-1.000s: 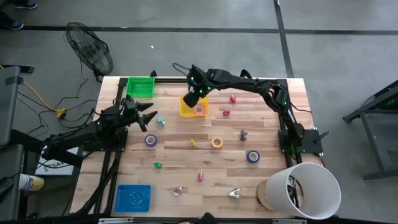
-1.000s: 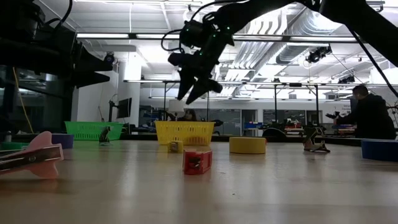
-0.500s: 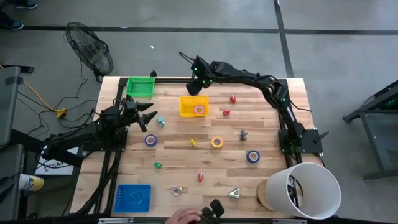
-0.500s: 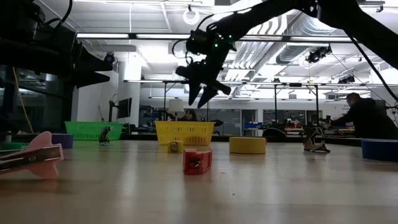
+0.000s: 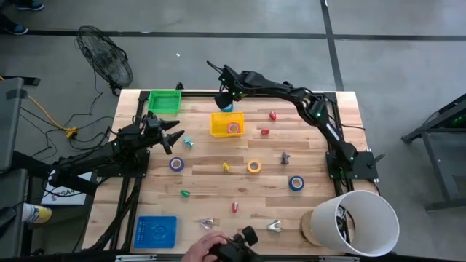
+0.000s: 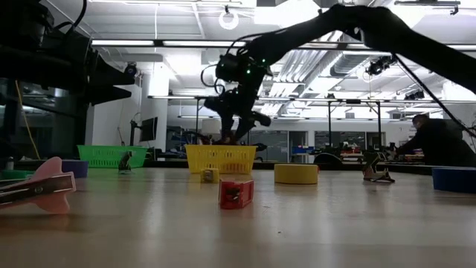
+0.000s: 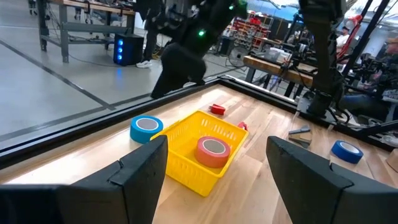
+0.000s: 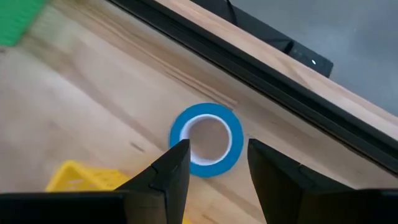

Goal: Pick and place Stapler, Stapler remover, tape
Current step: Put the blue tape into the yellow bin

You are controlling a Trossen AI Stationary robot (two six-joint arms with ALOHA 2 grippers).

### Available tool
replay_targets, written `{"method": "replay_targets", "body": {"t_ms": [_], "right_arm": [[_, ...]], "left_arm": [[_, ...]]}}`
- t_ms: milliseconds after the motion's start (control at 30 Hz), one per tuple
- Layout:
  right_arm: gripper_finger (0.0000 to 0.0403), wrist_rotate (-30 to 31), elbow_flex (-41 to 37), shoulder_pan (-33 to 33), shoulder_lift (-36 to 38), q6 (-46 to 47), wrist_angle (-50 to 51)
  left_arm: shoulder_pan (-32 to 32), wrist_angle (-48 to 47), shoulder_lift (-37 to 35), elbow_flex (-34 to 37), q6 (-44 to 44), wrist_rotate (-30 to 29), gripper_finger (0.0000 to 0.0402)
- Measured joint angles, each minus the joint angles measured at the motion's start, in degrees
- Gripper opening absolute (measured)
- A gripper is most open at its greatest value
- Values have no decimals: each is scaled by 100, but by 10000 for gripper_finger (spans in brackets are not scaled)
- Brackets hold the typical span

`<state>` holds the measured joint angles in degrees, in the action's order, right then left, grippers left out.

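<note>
Right gripper (image 8: 211,165) has swung off the yellow basket (image 5: 226,124) toward the table's far edge, fingers half open, empty, above a blue tape roll (image 8: 207,139) lying flat, hole upward.

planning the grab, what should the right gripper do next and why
Probably lower straight down and close. The right gripper hovers open above the blue tape roll, fingers not yet around it, on the table behind the yellow basket. The left gripper waits open.
</note>
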<state>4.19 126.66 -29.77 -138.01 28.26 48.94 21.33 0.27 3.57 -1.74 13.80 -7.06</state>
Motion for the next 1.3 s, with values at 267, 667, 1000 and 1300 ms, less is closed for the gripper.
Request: {"method": "replay_targets", "body": {"t_ms": [267,667,1000,1300], "right_arm": [[152,-25,38,-77,-254,28,8],[152,-438,38,-124,-577,45,-7],[134,-622,38,-166,-611,179,-74],[74,-669,115,-228,-603,191,-30]], "left_arm": [[0,0,0,-1,0,4,269],[-1,0,0,0,0,1,269],[1,0,0,-2,0,1,269],[-1,0,0,-2,0,-1,269]]}}
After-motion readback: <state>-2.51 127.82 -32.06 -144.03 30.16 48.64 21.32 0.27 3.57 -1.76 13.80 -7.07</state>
